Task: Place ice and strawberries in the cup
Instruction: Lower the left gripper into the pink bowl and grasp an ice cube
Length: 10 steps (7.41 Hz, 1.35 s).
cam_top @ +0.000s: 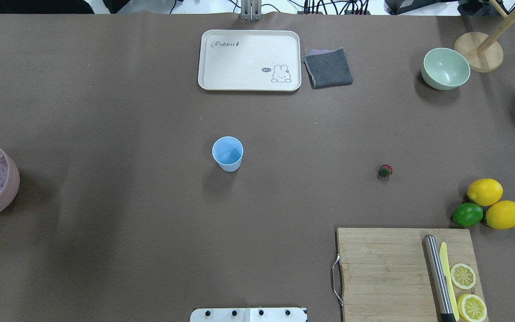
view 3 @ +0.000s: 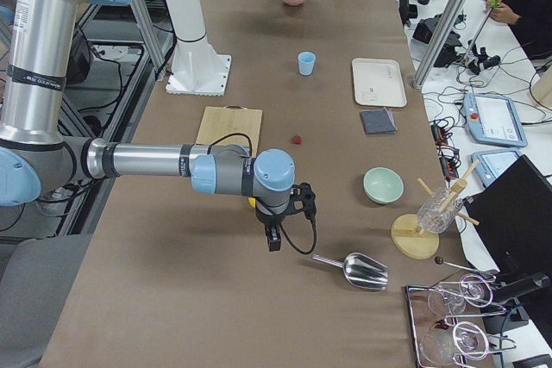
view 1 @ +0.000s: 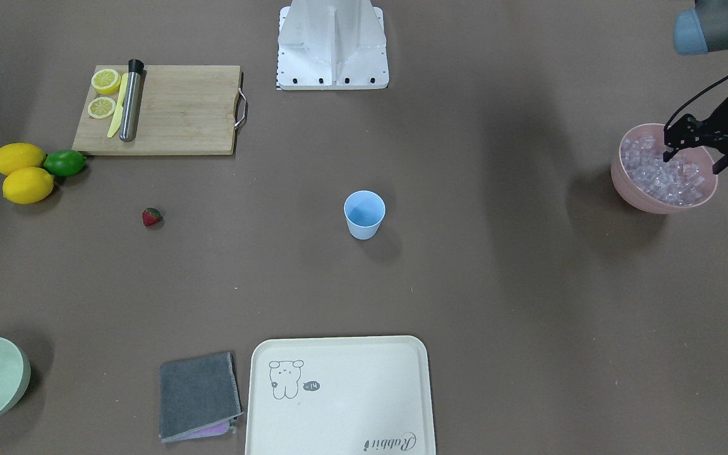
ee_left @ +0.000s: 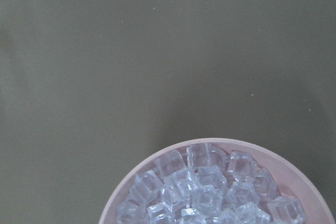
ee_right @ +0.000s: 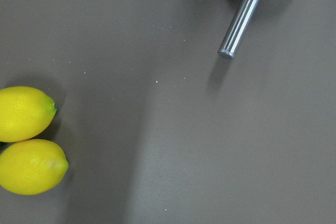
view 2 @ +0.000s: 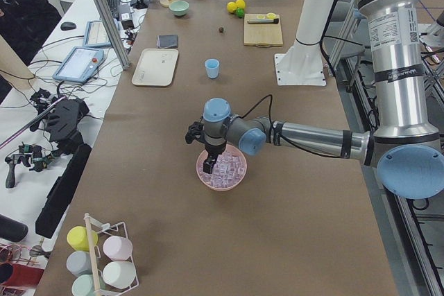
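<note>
The light-blue cup [view 1: 364,215] stands upright near the table's middle, also in the overhead view [cam_top: 227,154]. One small red strawberry [view 1: 151,217] lies alone on the table, well apart from the cup [cam_top: 385,170]. The ice [view 1: 664,175] fills a pink bowl [view 1: 628,189] at the table's end on my left side; the left wrist view shows the cubes [ee_left: 210,192] from above. My left gripper [view 1: 694,158] is open and empty just above the ice. My right gripper [view 3: 274,234] shows only in the exterior right view, near the lemons; it is open.
A cutting board [cam_top: 400,268] holds lemon slices, a yellow knife and a steel muddler. Two lemons [cam_top: 485,192] and a lime [cam_top: 467,214] lie beside it. A cream tray [cam_top: 249,60], grey cloth [cam_top: 328,68], pale green bowl [cam_top: 446,68] and metal scoop [view 3: 362,271] stand farther off.
</note>
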{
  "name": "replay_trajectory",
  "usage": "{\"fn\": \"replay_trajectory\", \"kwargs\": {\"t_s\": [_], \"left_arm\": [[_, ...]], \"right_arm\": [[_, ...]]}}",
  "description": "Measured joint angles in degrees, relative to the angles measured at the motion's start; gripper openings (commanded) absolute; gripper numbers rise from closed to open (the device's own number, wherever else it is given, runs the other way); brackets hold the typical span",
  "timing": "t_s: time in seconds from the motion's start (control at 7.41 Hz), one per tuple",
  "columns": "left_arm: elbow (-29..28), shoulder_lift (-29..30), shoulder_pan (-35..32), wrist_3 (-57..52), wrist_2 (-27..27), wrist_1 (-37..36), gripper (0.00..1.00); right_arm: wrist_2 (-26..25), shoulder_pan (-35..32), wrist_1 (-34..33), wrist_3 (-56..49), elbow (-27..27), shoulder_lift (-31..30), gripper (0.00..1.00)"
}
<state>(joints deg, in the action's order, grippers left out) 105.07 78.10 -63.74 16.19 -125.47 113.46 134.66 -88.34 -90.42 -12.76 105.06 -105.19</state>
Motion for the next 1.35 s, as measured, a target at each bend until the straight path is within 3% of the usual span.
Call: {"fn": "replay_trajectory", "kwargs": {"t_s": [0.54, 0.81, 1.08, 1.35], "left_arm": [[-0.31, -2.42, 4.73, 6.06, 2.28, 5.23, 0.73], [-0.75, -2.49, 5.27, 6.18, 2.35, 5.4, 0.5], [-0.88, -2.37, 5.42, 6.14, 2.41, 5.38, 0.47], [-0.97, -1.98, 5.46, 6.09, 2.44, 5.37, 0.33]], "right_arm": [[0.15, 0.01, 2.39, -0.11, -0.24, -1.04, 1.0], [0.22, 0.01, 2.42, -0.08, -0.25, -1.07, 1.0], [0.33, 0.0, 2.38, -0.07, -0.27, -1.07, 1.0], [0.41, -0.06, 2.37, -0.07, -0.13, -1.16, 1.0]]}}
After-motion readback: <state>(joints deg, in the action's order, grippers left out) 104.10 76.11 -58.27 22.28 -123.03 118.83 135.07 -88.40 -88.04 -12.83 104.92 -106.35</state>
